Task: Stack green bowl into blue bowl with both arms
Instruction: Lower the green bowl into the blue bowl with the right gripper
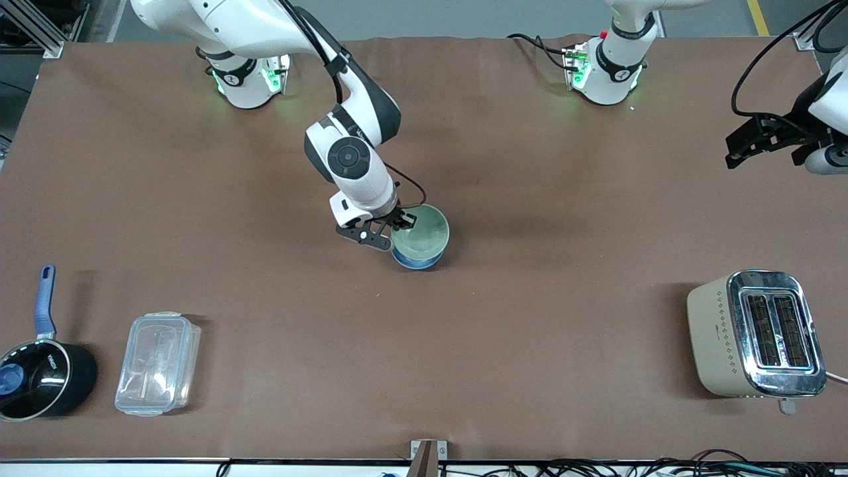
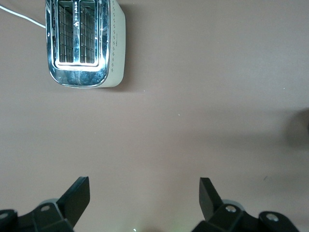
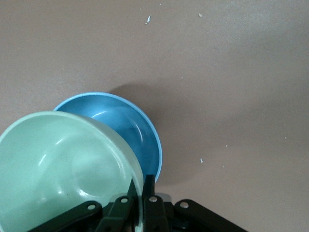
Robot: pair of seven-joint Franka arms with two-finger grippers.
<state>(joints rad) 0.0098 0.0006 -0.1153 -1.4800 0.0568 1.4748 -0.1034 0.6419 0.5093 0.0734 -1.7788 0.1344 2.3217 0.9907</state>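
The right gripper has its jaws pinched on the rim of the small round pale sage-green bowl, one finger inside the wall and one outside, as the right wrist view shows. The green bowl is tilted and sits over the small round sky-blue bowl, covering most of it; a crescent of the blue bowl's inside shows past the green rim. Whether the green bowl rests on the blue one cannot be told. Both bowls are at the middle of the brown table.

The left gripper has its jaws spread wide and holds nothing; it waits up over the left arm's end of the table, above bare brown surface, with the cream and chrome two-slot toaster on the table below it.

Nearer the front camera, at the right arm's end, lie a clear plastic lidded box and, beside it, a black saucepan with a blue handle. The toaster stands at the left arm's end.
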